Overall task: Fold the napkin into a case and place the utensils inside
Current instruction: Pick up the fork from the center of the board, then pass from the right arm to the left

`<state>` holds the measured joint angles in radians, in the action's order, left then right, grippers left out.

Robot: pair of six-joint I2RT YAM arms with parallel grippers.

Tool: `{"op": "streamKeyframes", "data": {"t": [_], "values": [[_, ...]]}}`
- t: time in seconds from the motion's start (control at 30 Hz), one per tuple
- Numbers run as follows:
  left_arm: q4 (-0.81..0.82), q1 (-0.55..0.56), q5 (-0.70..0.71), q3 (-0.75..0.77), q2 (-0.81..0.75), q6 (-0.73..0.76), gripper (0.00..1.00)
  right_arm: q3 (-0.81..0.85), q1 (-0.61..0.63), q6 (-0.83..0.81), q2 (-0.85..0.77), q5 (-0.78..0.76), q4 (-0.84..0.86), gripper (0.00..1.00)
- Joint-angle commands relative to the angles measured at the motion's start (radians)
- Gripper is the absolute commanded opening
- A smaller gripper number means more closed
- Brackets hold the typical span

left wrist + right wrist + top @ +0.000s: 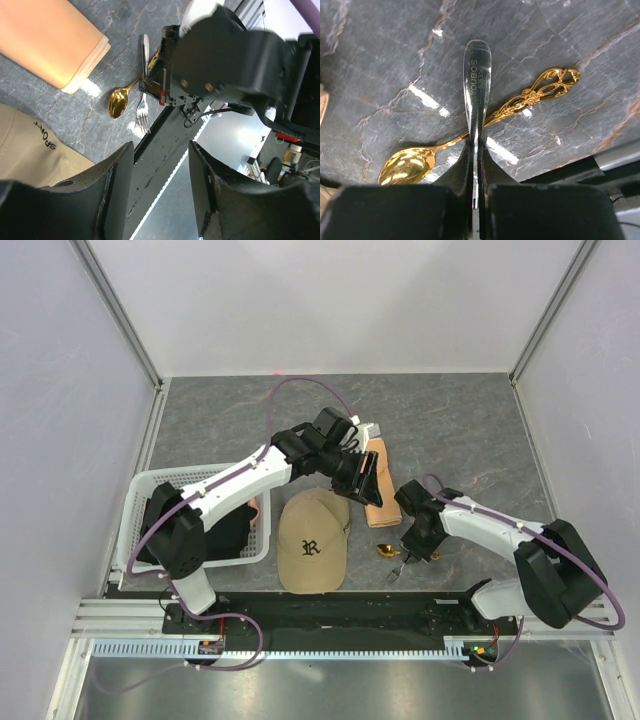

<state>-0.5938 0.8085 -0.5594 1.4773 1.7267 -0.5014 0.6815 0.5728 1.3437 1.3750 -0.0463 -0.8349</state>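
Note:
The napkin (379, 490) is folded into a narrow peach strip (47, 37) on the grey tabletop, right of the cap. My left gripper (362, 476) hovers over the strip, open (160, 192), with nothing between its fingers. Just past the napkin's near end lie the utensils. A silver fork (477, 70) lies crossed over the handle of a gold spoon (405, 166). My right gripper (476, 150) is shut on the fork's handle. The left wrist view shows the fork's tines (143, 114) beside the spoon bowl (119, 103), below the right gripper (150, 85).
A tan baseball cap (313, 540) sits left of the utensils, close to the napkin. A white basket (140, 502) with black cloth stands at the far left. The black rail (330, 608) at the table's near edge runs just below the fork.

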Motion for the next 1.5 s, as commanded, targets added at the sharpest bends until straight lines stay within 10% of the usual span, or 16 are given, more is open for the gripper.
{"op": "streamKeyframes", "data": {"t": [0.0, 0.43, 1.0, 1.1, 1.23, 1.47], "values": [[0.052, -0.041, -0.109, 0.001, -0.030, 0.034, 0.57, -0.045, 0.030, -0.053, -0.043, -0.055, 0.031, 0.00], [0.227, -0.074, -0.367, 0.064, 0.131, -0.213, 0.68, 0.288, 0.038, -0.802, -0.198, -0.004, -0.024, 0.00], [0.304, -0.086, -0.361, 0.046, 0.241, -0.339, 0.66, 0.325, 0.039, -0.848, -0.252, 0.203, 0.062, 0.00], [0.313, -0.089, -0.370, 0.069, 0.263, -0.345, 0.57, 0.329, 0.038, -0.847, -0.238, 0.218, 0.066, 0.00], [0.327, -0.097, -0.384, 0.063, 0.269, -0.358, 0.04, 0.342, 0.039, -0.842, -0.223, 0.207, 0.065, 0.00], [0.396, -0.141, -0.387, -0.006, 0.228, -0.417, 0.02, 0.331, 0.048, -0.827, -0.211, 0.207, 0.049, 0.25]]}}
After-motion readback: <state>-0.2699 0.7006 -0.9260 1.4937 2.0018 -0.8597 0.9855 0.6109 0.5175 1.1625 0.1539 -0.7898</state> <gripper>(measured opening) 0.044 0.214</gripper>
